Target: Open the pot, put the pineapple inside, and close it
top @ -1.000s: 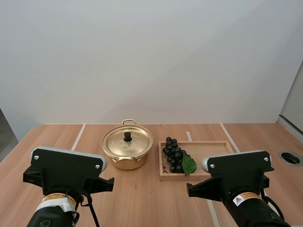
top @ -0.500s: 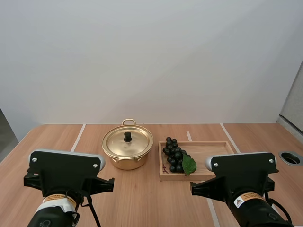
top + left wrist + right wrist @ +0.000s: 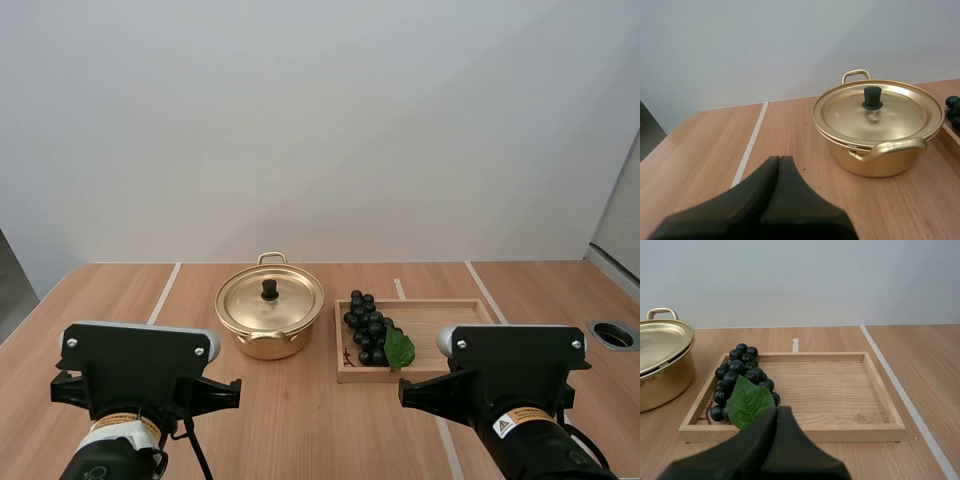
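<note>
A gold pot [image 3: 270, 318] with its lid on and a black knob [image 3: 270, 290] stands at the table's middle. To its right, a bunch of dark grapes [image 3: 368, 328] with a green leaf lies at the left end of a wooden tray [image 3: 450, 315]. No pineapple is in sight. My left gripper [image 3: 780, 160] is shut on nothing, short of the pot [image 3: 879, 127] and to its left. My right gripper [image 3: 778, 411] is also shut on nothing, just before the tray's [image 3: 840, 390] near rim, beside the grapes [image 3: 740, 372].
The pot [image 3: 660, 365] nearly touches the tray's left side. A round metal-rimmed hole [image 3: 613, 334] sits in the table at the far right. White lines cross the wooden tabletop. Bare wood lies left of the pot and right of the tray.
Both arms have sunk slightly at the near edge, and the right one has drifted a little to the right. Pot, grapes and tray have not moved.
</note>
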